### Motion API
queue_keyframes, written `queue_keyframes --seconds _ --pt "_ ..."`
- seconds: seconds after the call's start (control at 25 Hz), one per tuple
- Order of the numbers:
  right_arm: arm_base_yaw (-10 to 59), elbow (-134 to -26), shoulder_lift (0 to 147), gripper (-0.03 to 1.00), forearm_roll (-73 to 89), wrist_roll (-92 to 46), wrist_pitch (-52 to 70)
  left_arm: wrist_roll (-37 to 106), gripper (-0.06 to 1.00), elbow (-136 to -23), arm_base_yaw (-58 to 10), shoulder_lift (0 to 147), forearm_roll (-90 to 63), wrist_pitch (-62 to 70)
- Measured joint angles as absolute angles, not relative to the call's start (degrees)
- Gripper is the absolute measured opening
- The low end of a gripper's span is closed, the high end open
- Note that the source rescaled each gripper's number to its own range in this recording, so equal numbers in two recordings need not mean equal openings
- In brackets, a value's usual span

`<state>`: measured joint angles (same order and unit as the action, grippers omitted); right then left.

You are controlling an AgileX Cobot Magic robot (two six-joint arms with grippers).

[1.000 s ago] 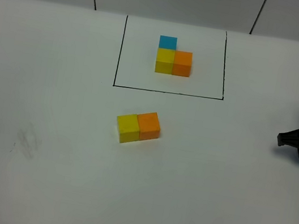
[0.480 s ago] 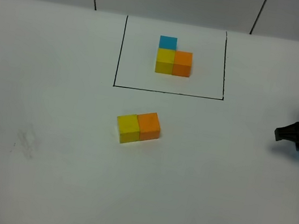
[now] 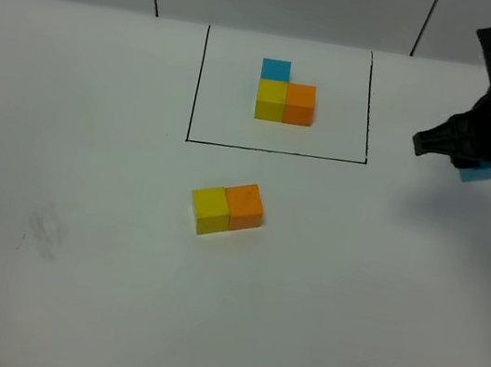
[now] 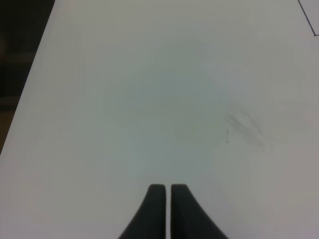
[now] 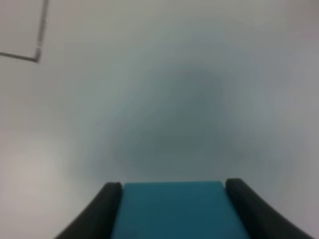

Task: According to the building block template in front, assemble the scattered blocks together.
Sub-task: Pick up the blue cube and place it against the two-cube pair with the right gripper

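Matte white table (image 3: 65, 304); right gripper (image 5: 173, 187) pinches smooth blue cube (image 5: 174, 213); left gripper (image 4: 168, 189) pressed together.

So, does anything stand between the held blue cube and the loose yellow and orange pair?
Nothing visible: only bare table lies between the blue cube and that pair. The framed set stands beside the path.

The exterior camera looks steeply down from high over the whole table (image 3: 343, 332); the left wrist camera hangs higher, sharing its grey scuff (image 4: 244, 125); the right wrist camera sits lower and closer, sharing the black frame (image 5: 38, 58) corner.
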<state>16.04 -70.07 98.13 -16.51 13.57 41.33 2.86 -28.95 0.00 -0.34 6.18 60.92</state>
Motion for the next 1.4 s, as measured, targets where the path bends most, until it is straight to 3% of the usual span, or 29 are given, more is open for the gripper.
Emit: queue_keyframes --seconds 0.52,1.4 --pt "29.35 -80.42 99.42 0.50 -10.39 11.85 40.51 2.86 0.00 -28.95 0.00 -0.34 6.18 60.92" --pt "45.08 -101.81 119.42 0.50 -5.37 11.99 39.15 2.75 0.00 -28.95 0.00 -0.34 6.18 60.92"
